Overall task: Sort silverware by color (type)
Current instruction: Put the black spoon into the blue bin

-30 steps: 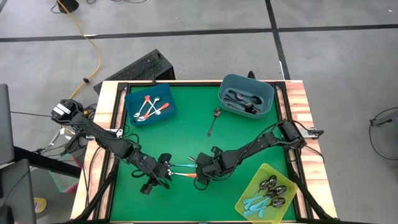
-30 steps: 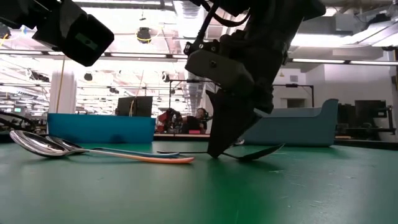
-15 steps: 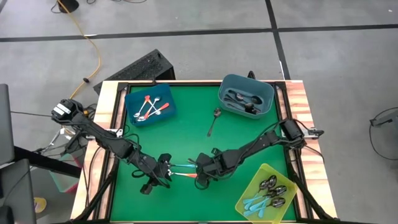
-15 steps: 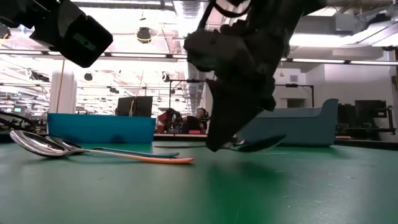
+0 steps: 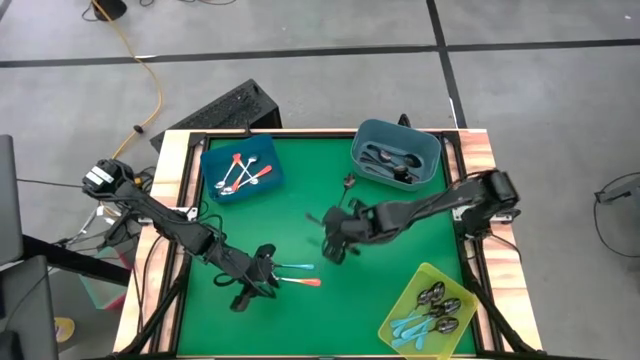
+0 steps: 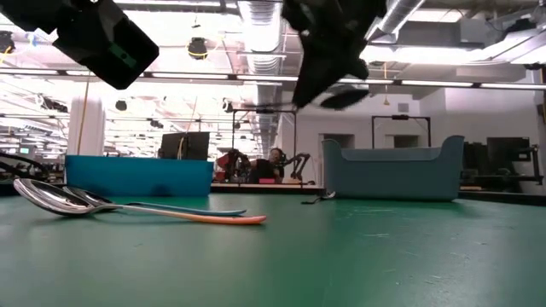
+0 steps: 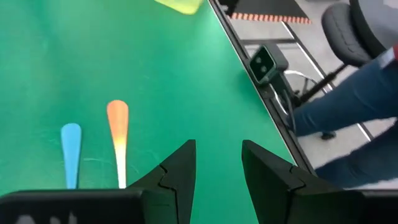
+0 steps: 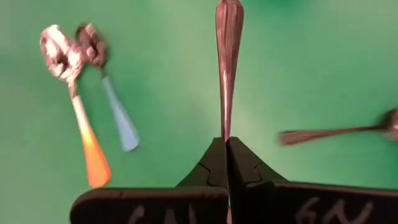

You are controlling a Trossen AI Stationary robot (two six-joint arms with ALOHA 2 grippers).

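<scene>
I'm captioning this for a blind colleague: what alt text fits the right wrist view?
The right gripper is shut on a plain metal spoon held above the green table. Below lie an orange-handled spoon, a blue-handled spoon and another metal spoon.

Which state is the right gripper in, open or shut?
Shut. In the right wrist view the right gripper has its two dark fingers pressed together on the handle of a plain metal spoon, held above the green table.

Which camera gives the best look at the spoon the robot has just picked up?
The right wrist view: the plain metal spoon's handle shows in the upper middle, pinched in the shut right gripper. The high view shows only a dark speck at that gripper. The low view shows its bowl as a blur. The left wrist view misses it.
</scene>
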